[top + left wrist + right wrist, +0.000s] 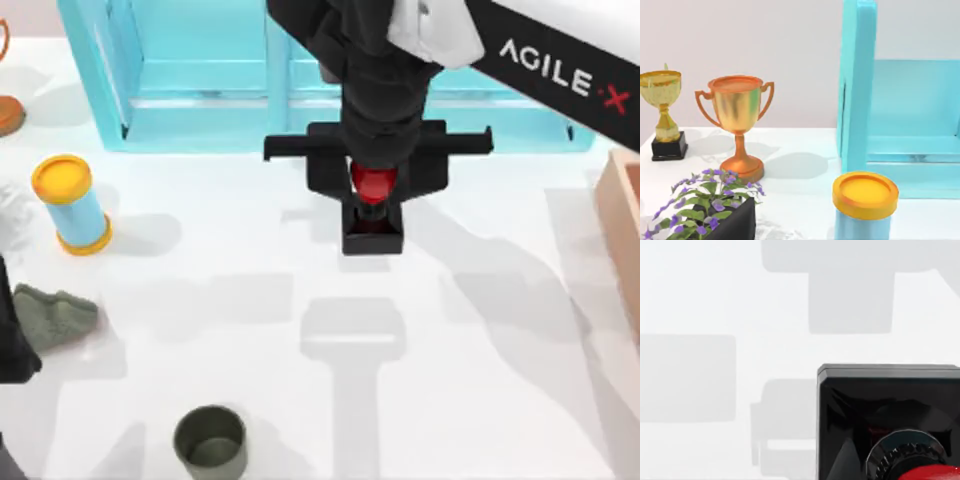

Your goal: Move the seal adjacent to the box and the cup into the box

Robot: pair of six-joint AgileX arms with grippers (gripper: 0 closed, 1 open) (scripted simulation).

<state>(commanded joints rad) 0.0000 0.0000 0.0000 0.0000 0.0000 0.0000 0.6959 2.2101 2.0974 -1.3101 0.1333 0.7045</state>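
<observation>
My right gripper (374,186) reaches down at the table's middle, shut on the red knob of the seal (372,226). The seal's black cube base hangs below the fingers, and its shadow lies on the table nearer the front. In the right wrist view the seal (880,405) shows as a glossy black block with a bit of red knob. The dark olive cup (210,440) stands upright near the front edge, left of centre, well apart from the gripper. A corner of the tan wooden box (622,225) shows at the right edge. My left arm (12,340) is parked at the left edge.
A large turquoise shelf unit (200,80) spans the back. A light-blue cylinder with yellow ends (72,205) stands at the left, a grey-green lump (55,315) in front of it. The left wrist view shows two trophies (737,125) and a purple-flowered plant (710,210).
</observation>
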